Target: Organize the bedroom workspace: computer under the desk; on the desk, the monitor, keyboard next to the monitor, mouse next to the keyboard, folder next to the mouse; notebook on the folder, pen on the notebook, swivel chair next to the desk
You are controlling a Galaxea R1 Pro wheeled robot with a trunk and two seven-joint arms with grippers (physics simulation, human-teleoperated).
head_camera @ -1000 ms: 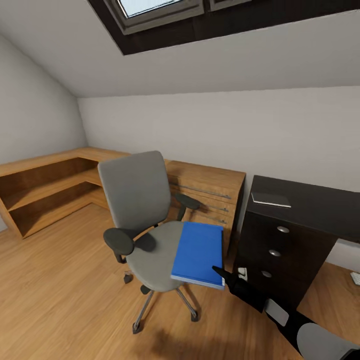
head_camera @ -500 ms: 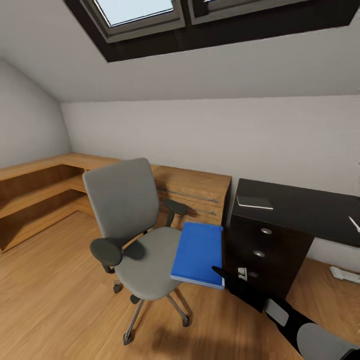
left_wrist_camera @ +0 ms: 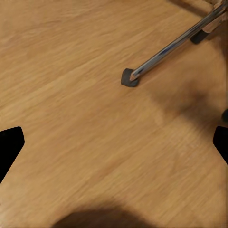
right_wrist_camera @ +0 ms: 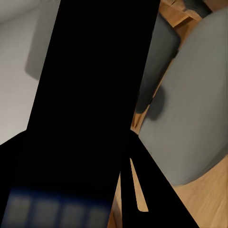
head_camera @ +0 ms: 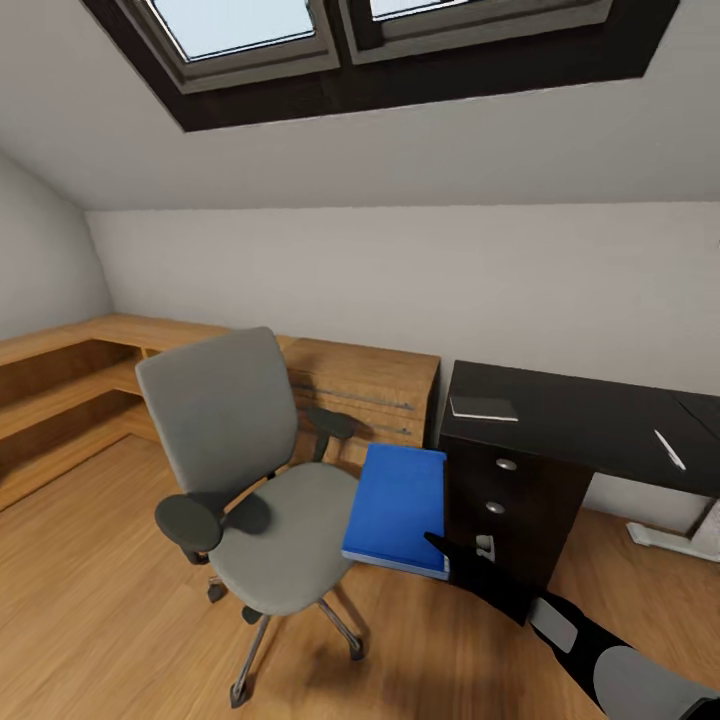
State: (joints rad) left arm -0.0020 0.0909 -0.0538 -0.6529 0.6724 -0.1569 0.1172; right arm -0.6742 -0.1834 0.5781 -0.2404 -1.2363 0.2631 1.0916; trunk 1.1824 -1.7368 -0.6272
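The bright blue folder (head_camera: 398,506) hangs flat in the air between the swivel chair (head_camera: 250,440) and the black desk (head_camera: 590,420), its far edge over the seat's rim. My right gripper (head_camera: 440,550) is shut on the folder's near corner. In the right wrist view the folder (right_wrist_camera: 57,209) is a dark slab with the grey chair seat (right_wrist_camera: 190,118) beyond it. The grey notebook (head_camera: 483,407) lies on the desk's near end, and the white pen (head_camera: 669,449) further along. My left gripper (left_wrist_camera: 114,142) is open over bare floor, near a chair leg caster (left_wrist_camera: 129,77).
A light wood cabinet (head_camera: 375,385) with bar handles and low shelves (head_camera: 60,400) run along the wall behind the chair. The desk's dark drawers (head_camera: 500,500) stand just right of the folder. A pale flat object (head_camera: 665,538) lies on the floor under the desk.
The view has swung right: chair and cabinet slid left in the picture, and more of the desk came in, with the pen. The folder stays in my right gripper.
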